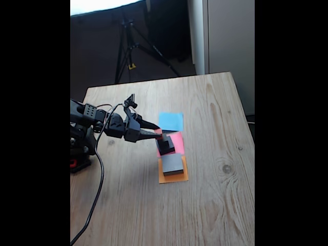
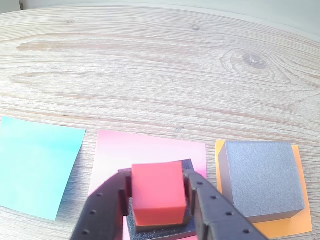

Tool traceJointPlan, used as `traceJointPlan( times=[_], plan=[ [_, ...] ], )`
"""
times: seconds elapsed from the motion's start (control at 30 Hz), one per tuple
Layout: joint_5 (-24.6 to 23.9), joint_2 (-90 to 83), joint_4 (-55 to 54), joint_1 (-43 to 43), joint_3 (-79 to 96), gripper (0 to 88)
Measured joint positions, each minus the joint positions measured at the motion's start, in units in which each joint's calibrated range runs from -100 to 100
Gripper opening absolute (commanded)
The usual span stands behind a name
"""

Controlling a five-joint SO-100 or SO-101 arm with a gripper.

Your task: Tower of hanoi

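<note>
Gripper [image 2: 159, 197] clamped on red cube [image 2: 157, 192], atop black block [image 2: 160, 231].

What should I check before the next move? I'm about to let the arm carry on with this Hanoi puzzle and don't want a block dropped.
1. End effector closed on the red cube: ok, a finger sits on each side.
2. Red cube sits on a dark block over the pink paper: ok.
3. Whether the cube is lifted free of that block: cannot tell.
4. Grey block rests on the orange paper, apart from the fingers: ok.
5. Blue paper bare for a placement: ok.
6. Number of dark blocks under the cube: cannot tell.
</note>
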Motion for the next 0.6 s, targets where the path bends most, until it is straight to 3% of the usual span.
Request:
traceJointPlan(
  times=[0.6],
  plan=[
    [0.0,4.4,-4.6,0.0,0.3,1.2]
  ],
)
